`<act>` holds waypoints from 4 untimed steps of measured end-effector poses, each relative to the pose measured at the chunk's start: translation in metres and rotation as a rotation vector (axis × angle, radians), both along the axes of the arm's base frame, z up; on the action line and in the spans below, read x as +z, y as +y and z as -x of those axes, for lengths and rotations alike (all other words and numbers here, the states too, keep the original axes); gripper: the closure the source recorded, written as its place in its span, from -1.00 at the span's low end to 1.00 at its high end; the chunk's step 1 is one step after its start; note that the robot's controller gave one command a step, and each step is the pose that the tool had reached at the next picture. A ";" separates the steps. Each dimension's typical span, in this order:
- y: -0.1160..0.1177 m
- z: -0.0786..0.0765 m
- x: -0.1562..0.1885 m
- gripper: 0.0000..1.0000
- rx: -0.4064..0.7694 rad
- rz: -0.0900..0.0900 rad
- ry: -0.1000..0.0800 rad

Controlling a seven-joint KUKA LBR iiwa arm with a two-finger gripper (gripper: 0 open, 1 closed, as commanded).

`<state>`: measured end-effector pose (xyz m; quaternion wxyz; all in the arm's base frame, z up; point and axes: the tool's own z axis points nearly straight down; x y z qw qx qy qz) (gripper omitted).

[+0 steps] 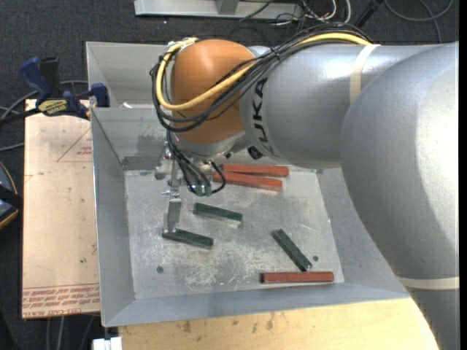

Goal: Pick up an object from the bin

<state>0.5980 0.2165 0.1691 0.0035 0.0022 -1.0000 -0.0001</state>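
My gripper (pixel 174 219) hangs below the orange cover over the left part of the bin floor. Its lower end reaches down to the left end of a short dark green bar (pixel 188 238), which lies flat, and seems to touch it or stand just above it. A second dark green bar (pixel 217 213) lies a little to the right of the gripper. Nothing shows held in the gripper.
Two red bars (pixel 252 176) lie side by side near the back of the bin, partly under the arm. A third dark green bar (pixel 291 249) lies slanted at the right front, with a red bar (pixel 297 276) along the front wall. The arm covers the bin's right side.
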 end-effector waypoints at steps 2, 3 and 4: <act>-0.044 0.049 -0.096 1.00 0.092 -0.003 -0.012; -0.044 0.049 -0.096 1.00 0.092 -0.004 -0.012; -0.040 0.042 0.073 1.00 -0.030 -0.003 -0.013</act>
